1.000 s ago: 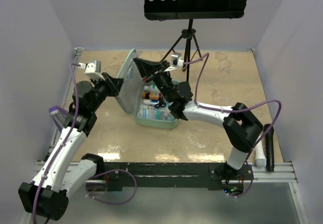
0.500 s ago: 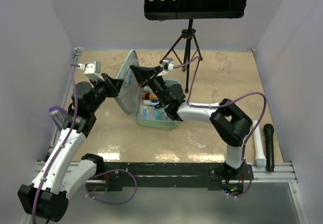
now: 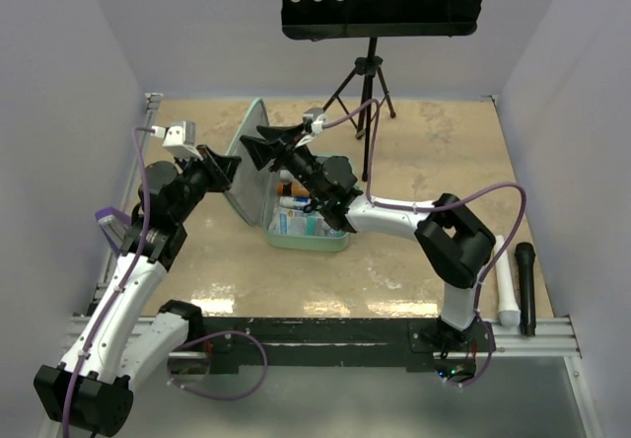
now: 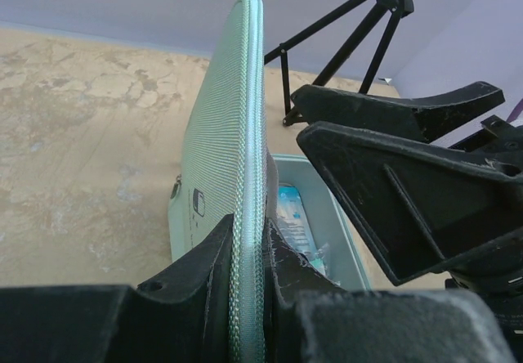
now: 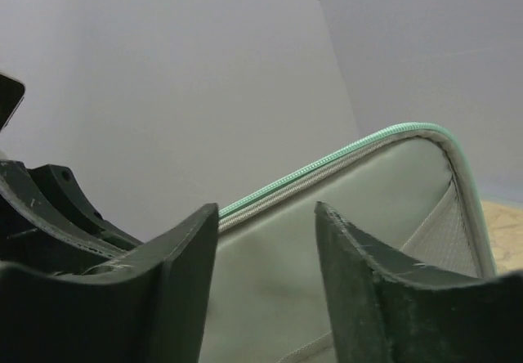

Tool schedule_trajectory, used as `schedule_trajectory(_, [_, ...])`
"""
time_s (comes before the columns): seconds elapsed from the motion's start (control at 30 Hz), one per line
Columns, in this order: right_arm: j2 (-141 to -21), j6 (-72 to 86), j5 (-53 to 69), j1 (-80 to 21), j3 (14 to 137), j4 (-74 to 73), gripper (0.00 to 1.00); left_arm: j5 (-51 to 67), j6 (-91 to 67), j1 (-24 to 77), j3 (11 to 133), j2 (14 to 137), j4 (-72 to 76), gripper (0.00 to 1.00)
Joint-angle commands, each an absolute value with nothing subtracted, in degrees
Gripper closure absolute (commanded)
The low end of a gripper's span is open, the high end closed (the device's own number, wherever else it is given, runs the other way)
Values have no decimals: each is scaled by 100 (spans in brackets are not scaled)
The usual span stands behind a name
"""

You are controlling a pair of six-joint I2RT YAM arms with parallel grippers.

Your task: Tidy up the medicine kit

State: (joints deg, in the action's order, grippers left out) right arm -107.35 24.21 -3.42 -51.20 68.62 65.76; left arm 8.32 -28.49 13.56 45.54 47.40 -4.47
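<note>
The left gripper (image 4: pixel 248 258) pinches the zippered rim of the upright lid (image 4: pixel 214 159) of the open medicine kit (image 3: pixel 286 223), the filled base (image 3: pixel 320 239) lying below the right gripper (image 5: pixel 265 213), whose 2 fingers (image 5: pixel 359 298) gape at the lining; light and probably slightly flexible, it seems best held by that rim.

Mint-green medicine kit (image 3: pixel 308 240), grey inside; mottled beige table (image 3: pixel 444 152)
</note>
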Motion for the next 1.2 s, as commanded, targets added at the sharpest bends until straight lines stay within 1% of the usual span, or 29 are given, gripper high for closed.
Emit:
schedule_trajectory(0.0, [-10056, 2136, -263, -5124, 7067, 6337, 38, 941, -3006, 1354, 4773, 4650, -396, 100])
schedule_trajectory(0.03, [-9924, 2136, -325, -5115, 7032, 6337, 36, 940, -3006, 1354, 4764, 4649, -396, 100])
schedule_trajectory(0.2, [-8985, 2110, -816, -5115, 6663, 6180, 35, 993, -3032, 1354, 4764, 4763, -308, 100])
schedule_trajectory(0.4, [-7789, 2197, -2027, -5106, 6022, 4556, 35, 1861, -3261, 1441, 4878, 5106, 202, 100])
schedule_trajectory(0.5, [-7323, 2259, -2433, -5107, 5512, 3860, 34, 2048, -3042, 1896, 4983, 5238, 167, 95])
schedule_trajectory(0.57, [-6998, 2285, -2714, -5107, 5231, 3360, 33, 2118, -2709, 2379, 5027, 5326, 18, 87])
schedule_trajectory(0.63, [-6716, 2180, -2865, -5106, 5011, 2903, 29, 2371, -2523, 2732, 5001, 5449, -263, 75])
schedule_trajectory(0.67, [-6602, 2154, -2996, -5106, 4966, 2665, 25, 2564, -2479, 2847, 4949, 5501, -281, 63])
schedule_trajectory(0.7, [-6479, 2179, -3171, -5115, 4940, 2385, 17, 2688, -2452, 2917, 4896, 5554, -351, 47])
schedule_trajectory(0.73, [-6356, 2241, -3399, -5107, 4887, 2138, 6, 2716, -2443, 2979, 4843, 5563, -421, 30])
schedule_trajectory(0.77, [-6267, 2302, -3558, -5098, 4835, 1979, 1, 2681, -2435, 2997, 4791, 5546, -465, 1])
schedule_trajectory(0.87, [-6056, 2469, -3648, -5002, 4729, 1662, 1, 2120, -2452, 2997, 4589, 5222, -545, 0])
schedule_trajectory(0.97, [-6152, 2820, -3455, -4730, 4833, 1302, 2, 1251, -2575, 2997, 4439, 4818, -457, 0])
schedule_trajectory(1.07, [-6397, 3067, -2911, -4343, 4939, 1003, 4, 398, -2881, 2988, 4202, 4457, -361, 0])
schedule_trajectory(1.17, [-6740, 3085, -2296, -4149, 4966, 827, 7, -278, -3224, 2988, 3903, 4508, -220, 3])
